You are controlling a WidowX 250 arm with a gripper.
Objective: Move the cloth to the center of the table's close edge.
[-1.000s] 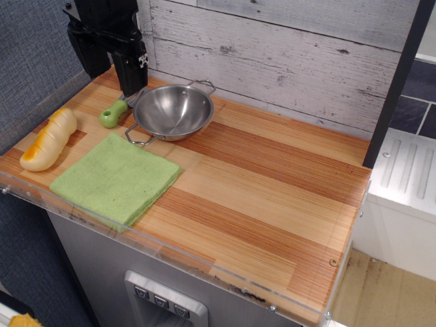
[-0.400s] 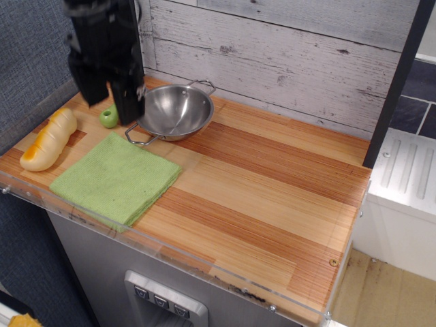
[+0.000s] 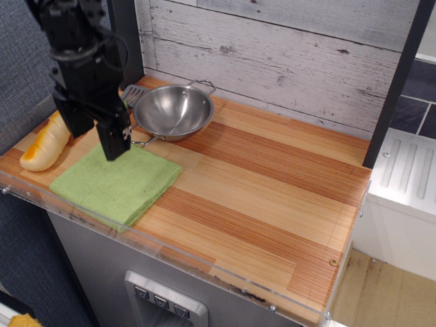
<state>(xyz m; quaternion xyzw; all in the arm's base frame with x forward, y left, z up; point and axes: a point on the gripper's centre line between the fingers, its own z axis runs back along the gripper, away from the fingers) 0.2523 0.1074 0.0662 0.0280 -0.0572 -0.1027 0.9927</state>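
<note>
Striped wood table (image 3: 272, 184); green terry cloth (image 3: 114, 184) lies flat, folded square, under the gripper (image 3: 102, 136). Jaws are open.

Legible text, labels, brands, numbers, signs: none found. Surfaces checked: the table (image 3: 272, 197) of striped planks, unmarked; the cloth (image 3: 116, 185) at lower left of the frame, plain; the steel bowl (image 3: 172, 111) at upper centre-left, no stamp visible; the black gripper (image 3: 97, 142) at upper left, no readable marking; the three small buttons (image 3: 161, 301) on the grey panel at the bottom edge, too small to show any character.
</note>
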